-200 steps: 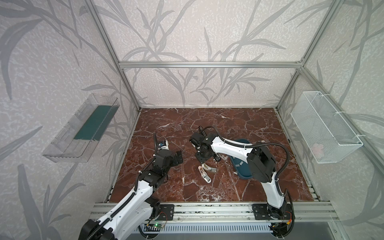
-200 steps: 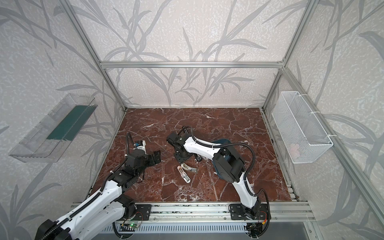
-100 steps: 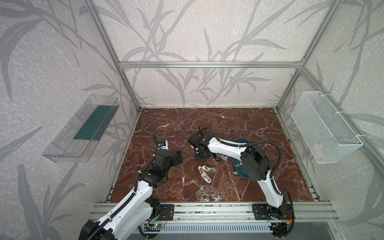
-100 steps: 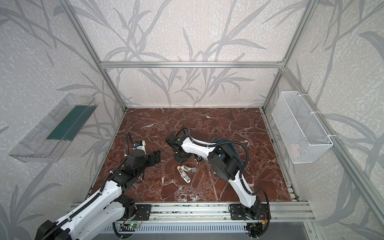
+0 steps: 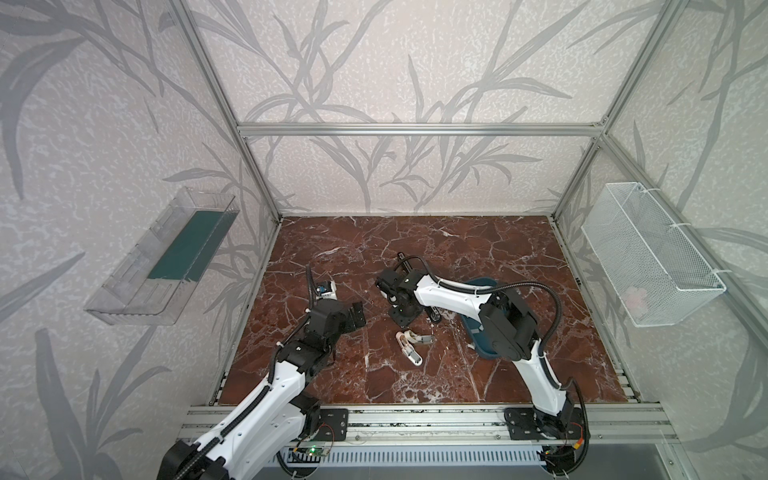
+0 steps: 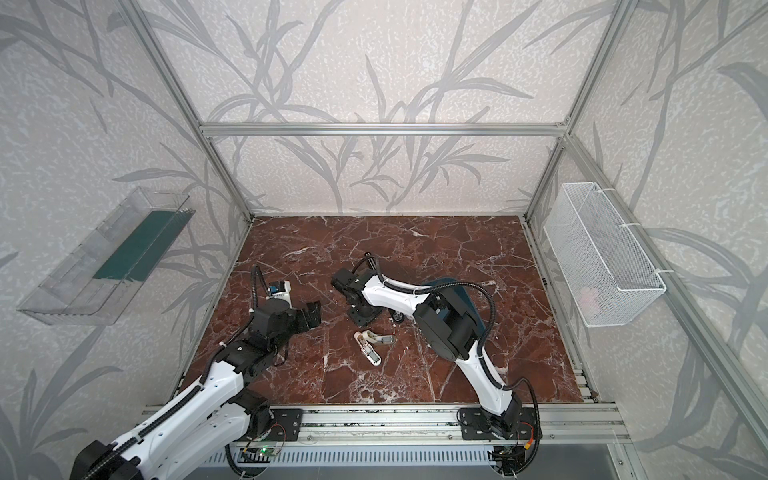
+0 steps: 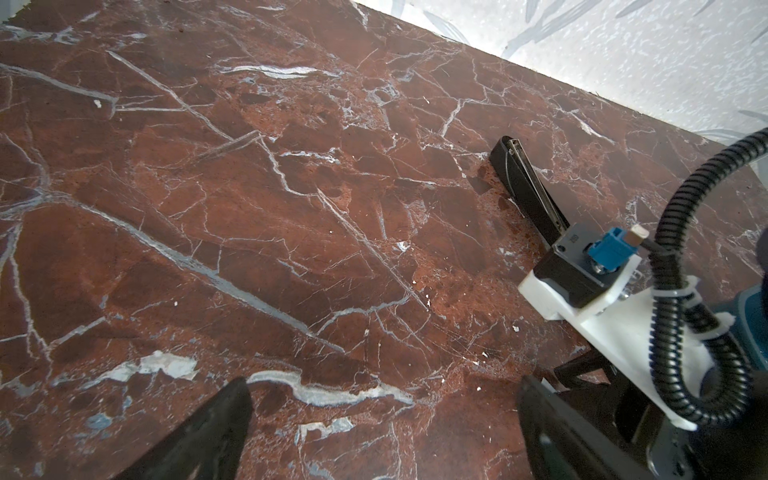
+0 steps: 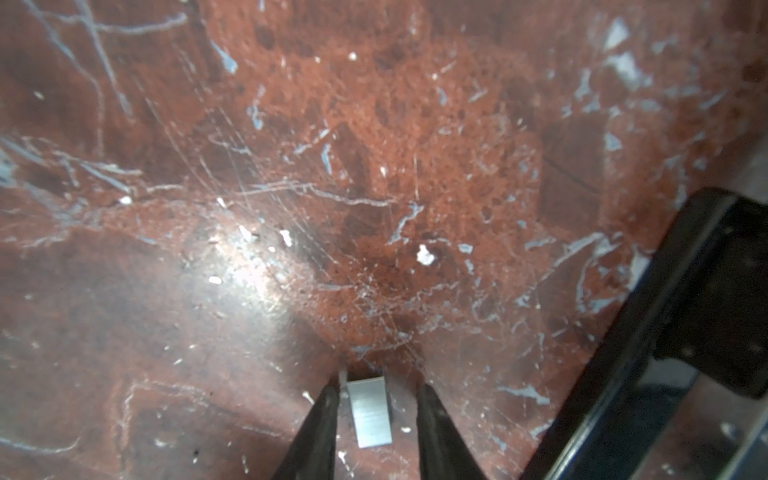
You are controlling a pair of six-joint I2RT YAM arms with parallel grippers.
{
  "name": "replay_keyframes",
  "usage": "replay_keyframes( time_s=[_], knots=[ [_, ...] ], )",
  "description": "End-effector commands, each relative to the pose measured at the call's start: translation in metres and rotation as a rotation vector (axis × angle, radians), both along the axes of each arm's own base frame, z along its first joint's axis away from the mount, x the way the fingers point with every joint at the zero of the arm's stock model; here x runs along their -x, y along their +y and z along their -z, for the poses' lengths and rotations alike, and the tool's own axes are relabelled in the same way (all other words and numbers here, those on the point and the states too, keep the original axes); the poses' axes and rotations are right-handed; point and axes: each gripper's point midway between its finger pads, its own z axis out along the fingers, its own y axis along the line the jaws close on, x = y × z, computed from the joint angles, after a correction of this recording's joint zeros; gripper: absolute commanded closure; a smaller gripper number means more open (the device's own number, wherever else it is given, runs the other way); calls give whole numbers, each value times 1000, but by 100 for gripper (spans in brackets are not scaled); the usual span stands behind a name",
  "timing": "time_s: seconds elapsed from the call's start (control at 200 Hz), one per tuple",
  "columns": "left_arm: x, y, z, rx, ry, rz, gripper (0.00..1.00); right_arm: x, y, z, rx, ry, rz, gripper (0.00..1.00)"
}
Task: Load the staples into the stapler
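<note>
A small grey strip of staples (image 8: 370, 411) lies flat on the red marble. My right gripper (image 8: 376, 390) points down over it with a black finger (image 8: 320, 428) on each side. The jaws stand narrowly apart. One finger is almost against the strip and a gap shows at the other. In both top views the right gripper (image 5: 402, 321) (image 6: 361, 320) stands at mid-table. The black stapler (image 7: 523, 183) lies open with its metal rail showing, just behind the right wrist. My left gripper (image 7: 384, 384) (image 5: 358, 316) hovers wide open and empty to the left.
A glossy black bar (image 8: 665, 332) lies close beside the right gripper. A beige hinged tool (image 5: 409, 345) lies spread open nearer the front. A dark teal dish (image 5: 484, 286) sits under the right arm. A clear shelf (image 5: 166, 257) and a wire basket (image 5: 648, 253) hang on the side walls.
The right arm has shifted a little to the left, with its gripper low over the table. The left arm has not moved.
</note>
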Motion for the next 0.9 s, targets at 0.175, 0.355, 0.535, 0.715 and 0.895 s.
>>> replay_keyframes(
  time_s=[0.175,0.355,0.535,0.715,0.895],
  knots=[
    [2,5,-3,1,-4,-22,1,11,-6,24,37,43,-5,73],
    [4,6,-3,4,-3,-21,1,14,-7,31,34,51,6,80],
    [4,6,-4,2,-3,-23,1,16,-6,36,22,62,18,83],
    [4,6,-4,2,-3,-23,1,14,-4,34,6,53,34,84],
    [4,6,-4,3,-4,-23,1,4,2,12,-33,4,54,85]
  ],
)
